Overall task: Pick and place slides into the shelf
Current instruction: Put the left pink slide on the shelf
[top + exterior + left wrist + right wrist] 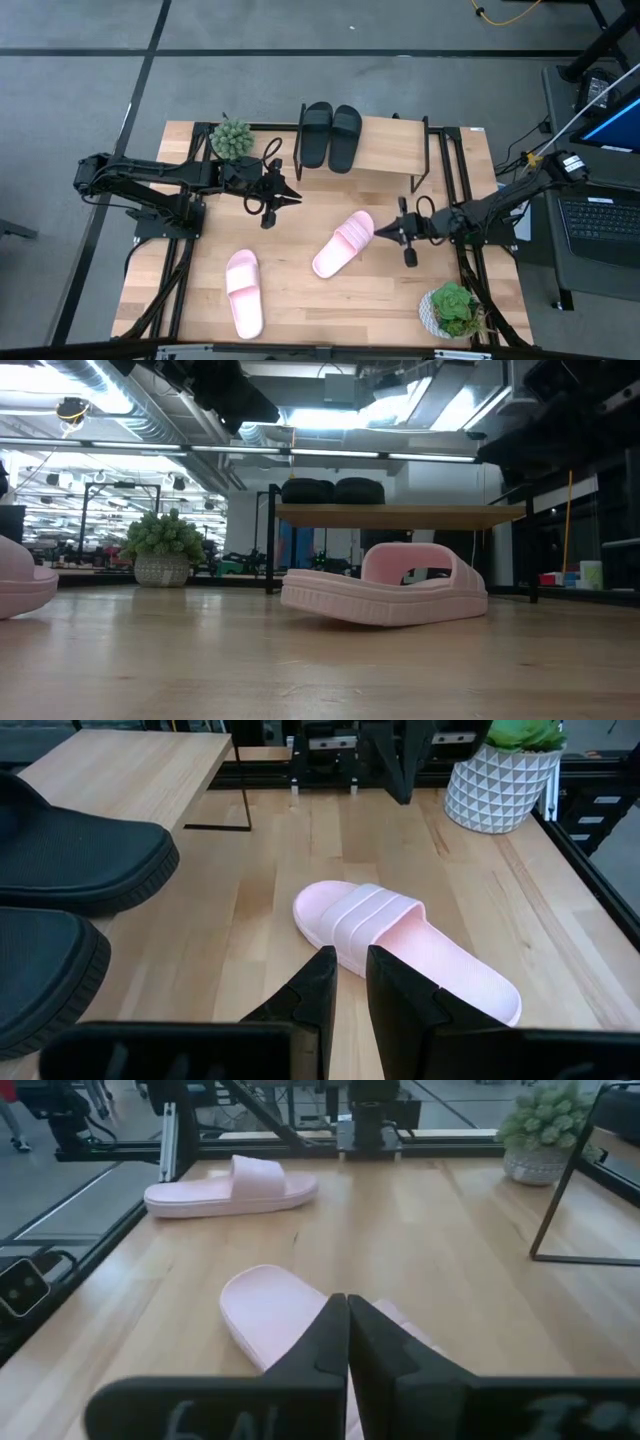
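Two black slides (330, 135) on shelf (385, 150). Right gripper (383, 231) closed above pink slide (343, 244). Left gripper (292, 196) above table, jaws nearly together.

Wooden table and low shelf, with what rests on them

The light wooden table (300, 285) carries the shelf (390, 145) along its far edge, two pink slides, one near the middle (343, 243) and one toward the front left (243, 292), and two potted plants, one at the far left (232, 139) and one at the front right (452, 309). Two black slides (330, 134) lie side by side on the shelf's plank.
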